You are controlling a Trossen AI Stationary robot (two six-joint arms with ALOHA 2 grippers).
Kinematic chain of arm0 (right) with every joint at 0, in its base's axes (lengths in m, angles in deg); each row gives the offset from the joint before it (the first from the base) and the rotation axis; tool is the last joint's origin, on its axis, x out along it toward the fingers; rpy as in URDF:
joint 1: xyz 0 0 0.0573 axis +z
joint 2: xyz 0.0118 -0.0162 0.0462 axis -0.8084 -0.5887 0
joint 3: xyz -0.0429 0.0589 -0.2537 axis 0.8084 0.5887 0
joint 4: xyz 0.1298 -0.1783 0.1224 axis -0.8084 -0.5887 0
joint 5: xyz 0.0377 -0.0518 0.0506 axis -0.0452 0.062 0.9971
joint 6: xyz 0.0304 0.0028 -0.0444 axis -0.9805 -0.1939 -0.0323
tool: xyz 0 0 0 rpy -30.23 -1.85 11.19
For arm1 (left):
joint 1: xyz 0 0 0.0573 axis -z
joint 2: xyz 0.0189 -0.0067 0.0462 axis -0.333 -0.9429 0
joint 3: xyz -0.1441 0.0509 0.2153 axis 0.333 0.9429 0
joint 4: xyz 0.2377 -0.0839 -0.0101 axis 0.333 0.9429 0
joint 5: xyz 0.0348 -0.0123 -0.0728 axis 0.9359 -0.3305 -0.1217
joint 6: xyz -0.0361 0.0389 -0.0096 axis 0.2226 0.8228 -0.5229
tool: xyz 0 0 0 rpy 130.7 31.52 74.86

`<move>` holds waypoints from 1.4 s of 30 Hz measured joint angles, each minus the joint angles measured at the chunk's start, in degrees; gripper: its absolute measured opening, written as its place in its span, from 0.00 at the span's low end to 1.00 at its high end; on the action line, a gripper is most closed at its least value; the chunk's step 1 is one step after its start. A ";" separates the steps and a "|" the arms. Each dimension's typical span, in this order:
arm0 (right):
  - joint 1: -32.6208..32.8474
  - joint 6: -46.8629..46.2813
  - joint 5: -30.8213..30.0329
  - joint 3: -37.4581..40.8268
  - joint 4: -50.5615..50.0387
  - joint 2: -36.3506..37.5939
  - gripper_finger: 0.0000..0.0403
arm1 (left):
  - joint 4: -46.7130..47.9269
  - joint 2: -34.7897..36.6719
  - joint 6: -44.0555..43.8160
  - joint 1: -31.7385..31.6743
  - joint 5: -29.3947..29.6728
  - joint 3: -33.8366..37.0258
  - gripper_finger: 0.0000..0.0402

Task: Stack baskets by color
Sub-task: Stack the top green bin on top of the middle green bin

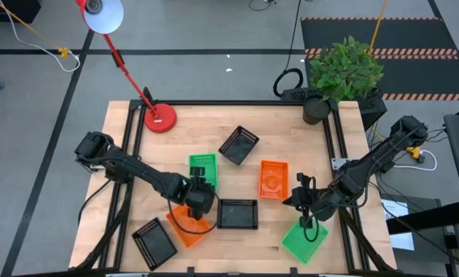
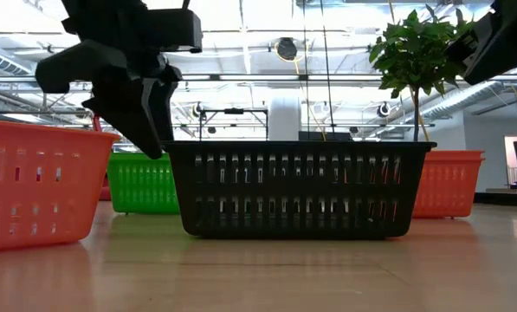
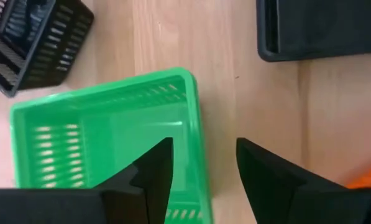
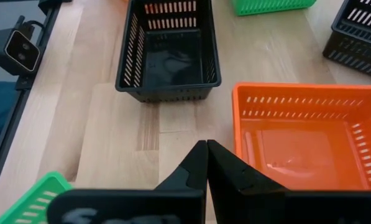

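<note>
left gripper [image 1: 201, 187]: fingers apart, holding nothing, over a green basket [image 1: 202, 168] mid-table
right gripper [image 4: 207, 163]: fingers pressed together, empty, near right edge
orange basket [image 1: 273, 179]: beside right gripper

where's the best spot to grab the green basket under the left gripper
Probably the short rim wall of the green basket that lies between the left gripper's open fingers, taken from straight above. The basket sits upright with its top open, so one finger can drop inside and the other outside that thin wall.
</note>
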State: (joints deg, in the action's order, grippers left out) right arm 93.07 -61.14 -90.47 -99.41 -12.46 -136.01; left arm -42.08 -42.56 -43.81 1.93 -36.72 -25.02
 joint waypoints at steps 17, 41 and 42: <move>0.05 -0.03 -0.02 0.00 1.45 0.00 0.00 | -3.89 0.00 9.98 -3.62 -8.07 0.32 0.29; 0.05 0.00 -0.05 -0.02 1.64 0.00 0.00 | -2.99 0.26 7.37 -2.09 -7.50 0.32 0.24; 0.05 -0.01 -0.05 -0.02 1.72 0.00 0.00 | -2.94 0.50 6.86 -2.09 -7.29 0.34 0.24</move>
State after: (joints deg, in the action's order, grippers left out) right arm 93.12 -61.15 -90.51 -99.44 -10.74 -136.01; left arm -45.02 -42.06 -36.95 -0.16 -44.01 -24.68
